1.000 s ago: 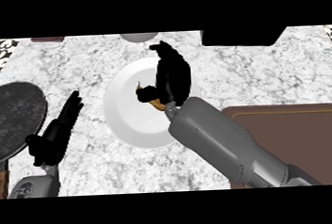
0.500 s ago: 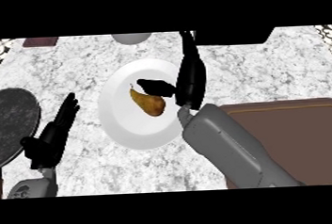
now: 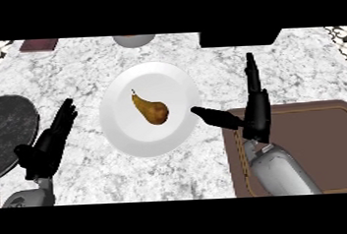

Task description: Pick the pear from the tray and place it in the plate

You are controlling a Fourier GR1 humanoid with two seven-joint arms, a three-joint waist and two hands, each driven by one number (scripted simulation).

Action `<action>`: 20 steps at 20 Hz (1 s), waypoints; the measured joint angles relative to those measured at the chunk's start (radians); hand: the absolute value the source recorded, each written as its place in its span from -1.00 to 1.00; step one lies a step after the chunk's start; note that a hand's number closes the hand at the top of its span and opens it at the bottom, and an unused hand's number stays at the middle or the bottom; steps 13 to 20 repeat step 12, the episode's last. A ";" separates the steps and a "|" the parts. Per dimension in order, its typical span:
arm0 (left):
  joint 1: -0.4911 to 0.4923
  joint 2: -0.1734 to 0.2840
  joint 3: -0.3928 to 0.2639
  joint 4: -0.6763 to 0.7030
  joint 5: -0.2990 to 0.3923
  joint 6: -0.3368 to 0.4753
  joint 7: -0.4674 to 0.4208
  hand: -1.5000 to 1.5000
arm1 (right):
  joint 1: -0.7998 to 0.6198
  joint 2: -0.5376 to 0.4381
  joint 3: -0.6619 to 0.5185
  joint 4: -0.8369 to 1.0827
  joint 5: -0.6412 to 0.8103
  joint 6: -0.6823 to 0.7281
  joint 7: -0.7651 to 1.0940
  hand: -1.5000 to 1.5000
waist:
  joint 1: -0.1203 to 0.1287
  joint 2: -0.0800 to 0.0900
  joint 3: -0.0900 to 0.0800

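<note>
Pear on the plate, both hands released.

Head view: the pear [image 3: 151, 110] lies on the white plate [image 3: 126, 136], stem toward the far side, touched by neither hand. The right hand [image 3: 255, 111] is beside the plate over the brown tray's [image 3: 316, 147] left edge, its fingers [image 3: 252, 73] straight and pointing away, thumb stretched toward the plate, holding nothing. The left hand [image 3: 47, 146] rests on the marble worktop [image 3: 72, 69] between the plate and a dark round pan [image 3: 6, 131], fingers relaxed and empty.
</note>
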State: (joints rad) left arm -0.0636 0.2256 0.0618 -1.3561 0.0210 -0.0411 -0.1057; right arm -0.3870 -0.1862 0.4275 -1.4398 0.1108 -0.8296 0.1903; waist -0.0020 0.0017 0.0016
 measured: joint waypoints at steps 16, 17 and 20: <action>0.002 -0.003 0.023 0.017 -0.004 -0.035 -0.015 0.00 | 0.244 -0.088 -0.185 0.036 -0.164 0.322 -0.397 -1.00 | 0.002 -0.002 -0.001; 0.002 -0.003 0.023 0.017 -0.004 -0.035 -0.015 0.00 | 0.244 -0.088 -0.185 0.036 -0.164 0.322 -0.397 -1.00 | 0.002 -0.002 -0.001; 0.002 -0.003 0.023 0.017 -0.004 -0.035 -0.015 0.00 | 0.244 -0.088 -0.185 0.036 -0.164 0.322 -0.397 -1.00 | 0.002 -0.002 -0.001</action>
